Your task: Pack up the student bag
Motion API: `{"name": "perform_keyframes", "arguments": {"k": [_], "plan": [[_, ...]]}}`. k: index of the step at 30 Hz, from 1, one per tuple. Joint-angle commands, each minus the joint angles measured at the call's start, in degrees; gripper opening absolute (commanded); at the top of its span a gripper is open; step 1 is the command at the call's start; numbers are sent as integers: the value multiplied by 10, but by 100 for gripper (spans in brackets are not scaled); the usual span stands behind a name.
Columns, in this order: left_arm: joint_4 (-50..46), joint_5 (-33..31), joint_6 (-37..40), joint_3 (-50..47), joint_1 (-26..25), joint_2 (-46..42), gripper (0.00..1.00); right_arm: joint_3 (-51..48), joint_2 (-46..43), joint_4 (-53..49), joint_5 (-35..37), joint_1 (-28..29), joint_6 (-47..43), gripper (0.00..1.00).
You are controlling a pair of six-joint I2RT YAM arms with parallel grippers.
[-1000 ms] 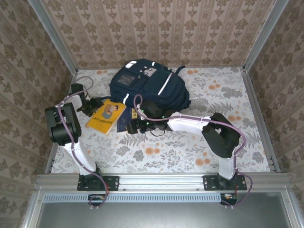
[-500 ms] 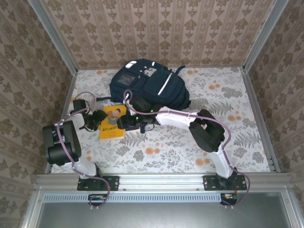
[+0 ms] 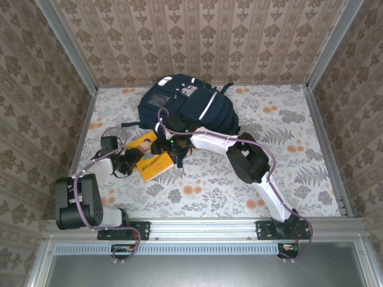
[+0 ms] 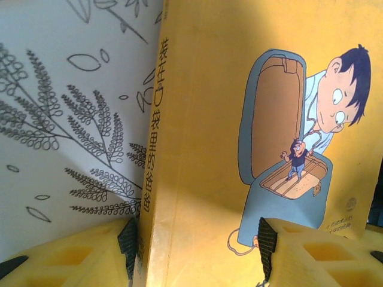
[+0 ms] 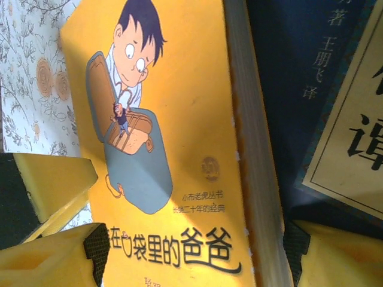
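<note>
Obs: backpack [image 3: 197, 110] lies far-middle on the counter [image 3: 269, 155], just beyond the yellow book [image 3: 157, 165] — right hand [image 5: 194, 251] is the nearer one. Left hand [image 4: 196, 248] is part open at the book's edge; right hand straddles its width — clenched or not, cannot tell.

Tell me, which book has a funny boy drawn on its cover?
The yellow book: its cover shows a black-haired boy peering into a bag. The dark blue book beside it shows only writing.
</note>
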Motion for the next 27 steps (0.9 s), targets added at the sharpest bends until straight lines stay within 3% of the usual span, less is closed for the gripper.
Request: {"name": "perform_keyframes", "arguments": {"k": [1,8,17,27], "plan": [[-2,12,-14,-14,-3,-15,58,28,30,-45,-28,6,-6,75],[19,27,-15,-19,-10,2,54,27,34,7,-119,10,32,60],[0,18,-5,-15,-18,-14,53,-41,-22,87,-166,9,99,53],[-23,9,3,-12,-39,-39,53,-88,-60,165,-197,14,154,31]]}}
